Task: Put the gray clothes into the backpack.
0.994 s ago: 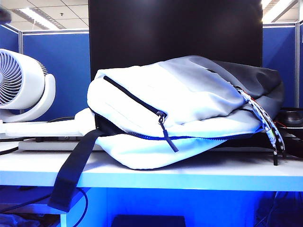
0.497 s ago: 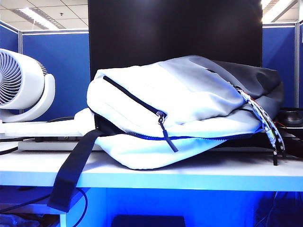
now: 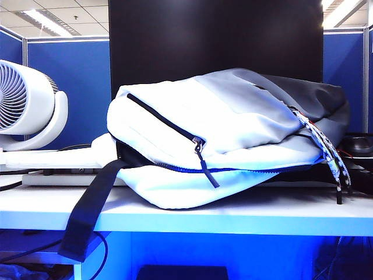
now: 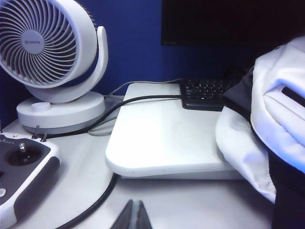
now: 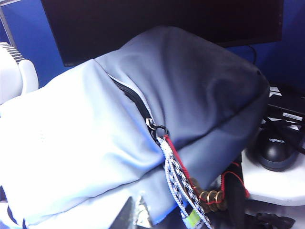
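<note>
The backpack (image 3: 233,134) lies on its side on the white table (image 3: 245,217), white and pale gray with a darker gray top panel (image 5: 205,81). Its black strap (image 3: 87,210) hangs over the table's front edge, and its braided cord (image 5: 176,176) dangles at the right end. The gray clothes are out of view in every frame. My left gripper (image 4: 134,202) is shut and empty above bare tabletop, left of the backpack (image 4: 267,124). My right gripper (image 5: 135,198) is shut and empty, close against the backpack's pale side (image 5: 95,133). Neither gripper shows in the exterior view.
A white round fan (image 3: 23,105) stands at the left, with a black cable (image 4: 95,205) running past it. A white board (image 4: 162,138), a black keyboard (image 4: 205,93) and a handheld controller (image 4: 24,167) lie near it. A dark mouse (image 5: 276,152) sits right of the backpack. A black monitor (image 3: 215,35) stands behind.
A dark blurred shape at the top left corner of the exterior view has left the frame. The backpack, strap and cord have not moved.
</note>
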